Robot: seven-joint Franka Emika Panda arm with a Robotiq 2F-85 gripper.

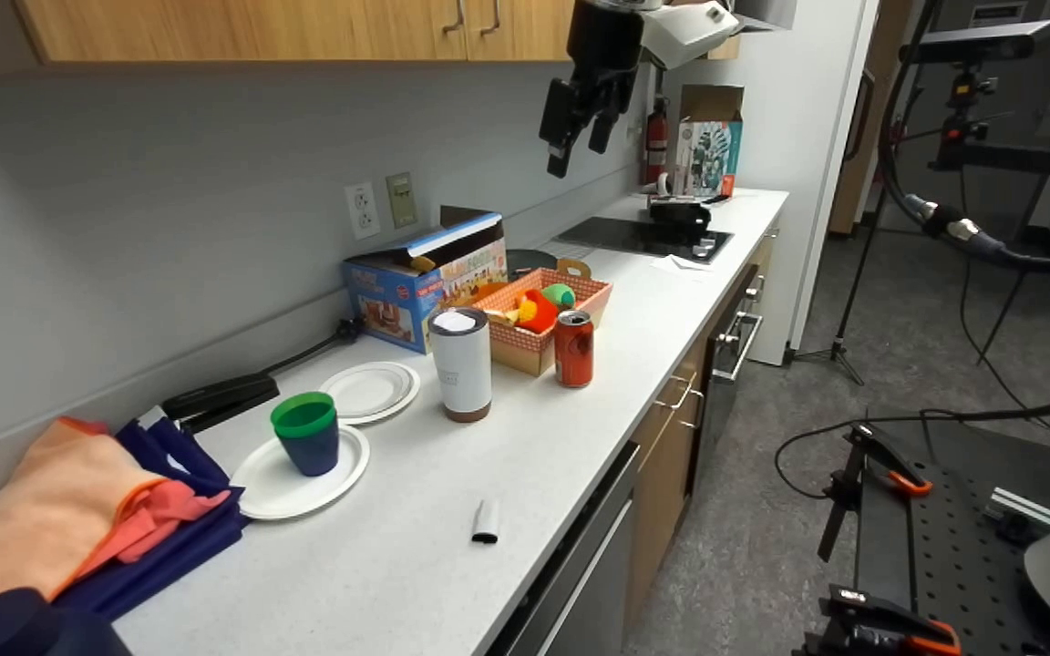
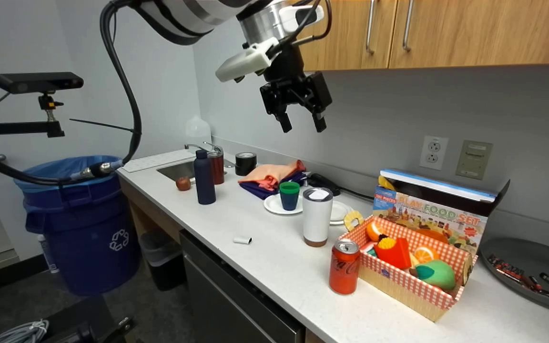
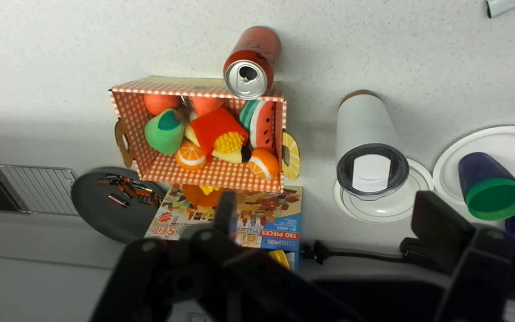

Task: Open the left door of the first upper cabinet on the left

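Observation:
The upper cabinet shows in both exterior views as flat honey-brown wood fronts with silver handles, cut off at the top. Its left door (image 1: pixel 242 29) is shut, and this door also shows in an exterior view (image 2: pixel 336 50), partly behind the arm. The left door's handle (image 2: pixel 370 28) stands beside the right door's handle (image 2: pixel 407 26). The right door (image 2: pixel 489 35) is shut too. My gripper (image 1: pixel 578 153) is open and empty, pointing down with its fingertips below the cabinet's bottom edge, apart from the handles. It also shows in an exterior view (image 2: pixel 303 126). In the wrist view my gripper (image 3: pixel 324 201) looks down at the counter; the cabinet is out of view there.
Below stand a checkered box (image 3: pixel 213 181) of play food, a play food carton (image 2: pixel 427 214), a red can (image 2: pixel 344 267) and a white tumbler (image 2: pixel 317 216). Plates (image 1: pixel 256 487), a green-rimmed cup (image 1: pixel 306 446) and cloths (image 1: pixel 51 510) lie farther along the counter (image 1: pixel 379 565).

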